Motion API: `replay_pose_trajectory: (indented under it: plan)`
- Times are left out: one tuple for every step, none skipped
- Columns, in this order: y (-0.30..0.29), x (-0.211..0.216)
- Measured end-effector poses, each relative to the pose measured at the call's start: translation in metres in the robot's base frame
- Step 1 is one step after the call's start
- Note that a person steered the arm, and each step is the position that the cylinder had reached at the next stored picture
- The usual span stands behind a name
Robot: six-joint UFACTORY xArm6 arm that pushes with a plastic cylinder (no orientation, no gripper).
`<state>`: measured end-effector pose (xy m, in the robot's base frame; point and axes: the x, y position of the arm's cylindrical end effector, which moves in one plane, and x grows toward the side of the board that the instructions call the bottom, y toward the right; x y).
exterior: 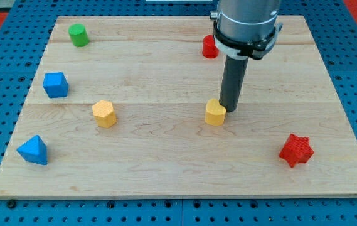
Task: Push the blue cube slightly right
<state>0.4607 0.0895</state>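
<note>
The blue cube [56, 85] sits near the left edge of the wooden board [165, 163], in the upper half. My tip [230, 110] stands near the board's middle, touching or almost touching the upper right side of a yellow block [214, 113]. The tip is far to the right of the blue cube, with a yellow hexagonal block [104, 113] lying between them and a little lower.
A green cylinder [78, 35] stands at the top left. A blue pyramid-like block [33, 150] lies at the bottom left. A red block [210, 47] sits at the top, partly behind the arm. A red star [296, 150] lies at the lower right.
</note>
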Motion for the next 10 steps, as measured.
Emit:
replay_pose_trajectory:
  plan:
    - [-0.011,-0.031]
    - [-0.101,-0.056]
    - [-0.219,-0.085]
    - [-0.327,-0.119]
    - [-0.395,-0.131]
    - [-0.394,-0.087]
    - [-0.394,-0.033]
    - [-0.368,-0.059]
    - [-0.320,-0.073]
    - [-0.310,-0.070]
